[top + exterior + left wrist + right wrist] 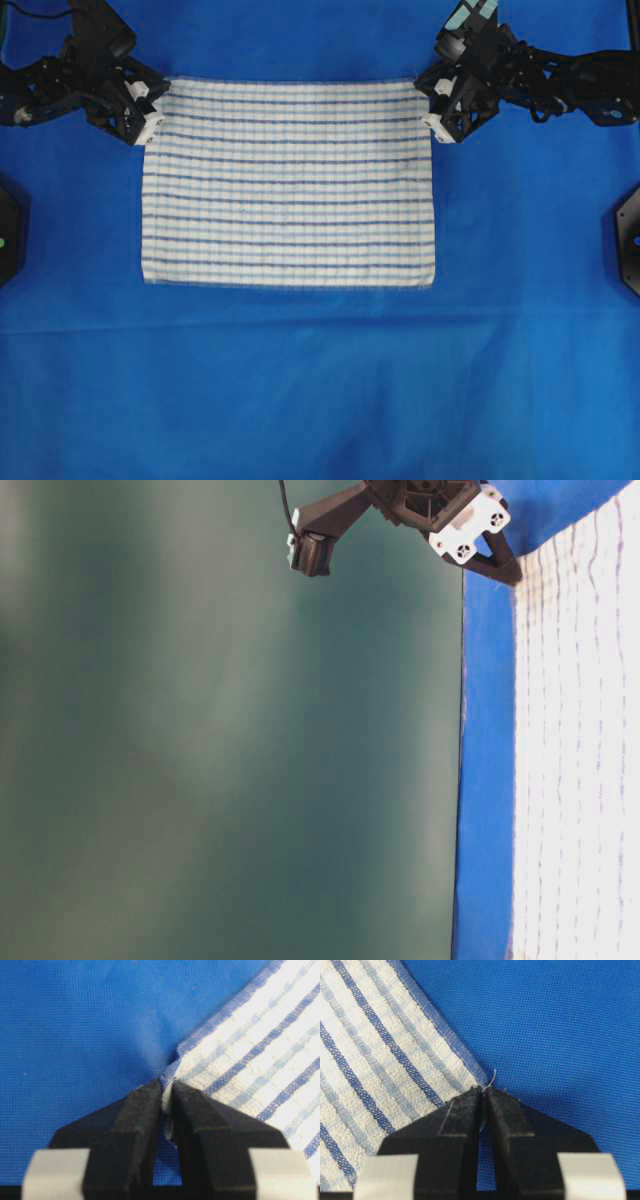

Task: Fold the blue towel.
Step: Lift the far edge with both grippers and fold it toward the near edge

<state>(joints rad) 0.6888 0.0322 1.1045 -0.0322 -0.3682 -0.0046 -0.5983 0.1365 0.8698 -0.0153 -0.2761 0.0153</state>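
Both far corners of the blue-striped white towel (290, 185) pinched at once, cloth otherwise flat and square on the blue sheet (320, 380). Left gripper (166, 1091) clenched on the towel's corner, a tuck of white weave visibly caught between the black fingertips (142, 1105). Right gripper (484, 1094) likewise clamped on the opposite corner, jaws pressed together with only the frayed tip and a loose thread showing above them. Towel stretching away from each gripper toward the other arm and toward the near edge of the table, no wrinkles between the two grips.

Judged as the start of the first fold, nothing yet lifted. Best done by raising both corners together and level, just high enough to clear the cloth below, then carrying them straight across to the free edge. Equal pace on both sides needed to keep the stripes parallel and the fold line straight. Right-hand grip looking shallow, holding little more than the fringe; a slow lift advisable there, with a slip likely under any sideways tug. Some risk too of pinching the sheet beneath along with the towel, worth watching for as the corners rise.
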